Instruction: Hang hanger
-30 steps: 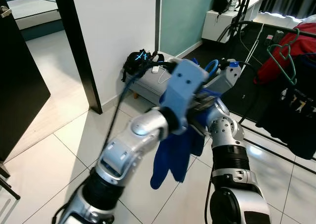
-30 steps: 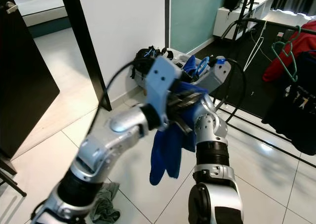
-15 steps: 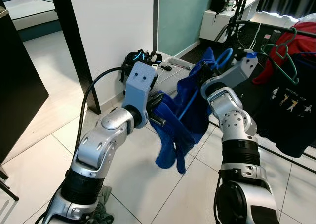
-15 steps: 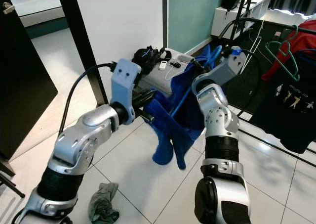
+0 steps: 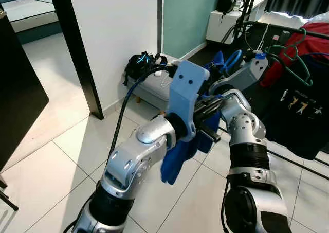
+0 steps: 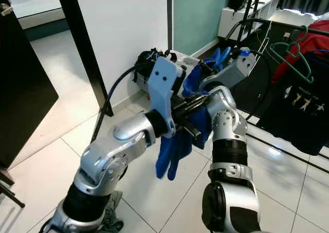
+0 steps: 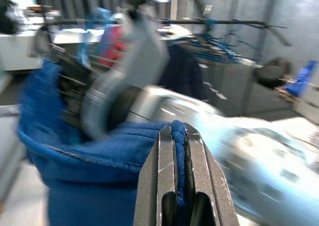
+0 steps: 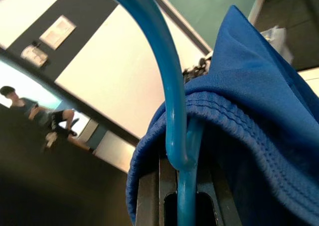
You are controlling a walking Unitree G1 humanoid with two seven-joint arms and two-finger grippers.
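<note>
While both arms are raised mid-frame, the left hand (image 7: pixel 174 151) is clenched on a fold of the blue garment (image 5: pixel 177 158), fabric edge pinched btwn its two black fingers (image 7: pixel 152 186) in the left wrist view. Right hand (image 8: pixel 182 196) is clamped on the blue hanger (image 8: pixel 164 71), stem running down btwn its fingers, garment collar bunched round the neck of the hook. Garment hangs below both hands, over the white floor tiles (image 5: pixel 56 161). At approx 2 o'clock a clothes rack (image 5: pixel 308 35) carries a green hanger (image 5: pixel 295 63), a red item (image 5: pixel 316 37) & a dark printed tee (image 5: pixel 303 109). Grey cloth (image 6: pixel 108 215) lies crumpled on the floor by the left arm's base
</note>
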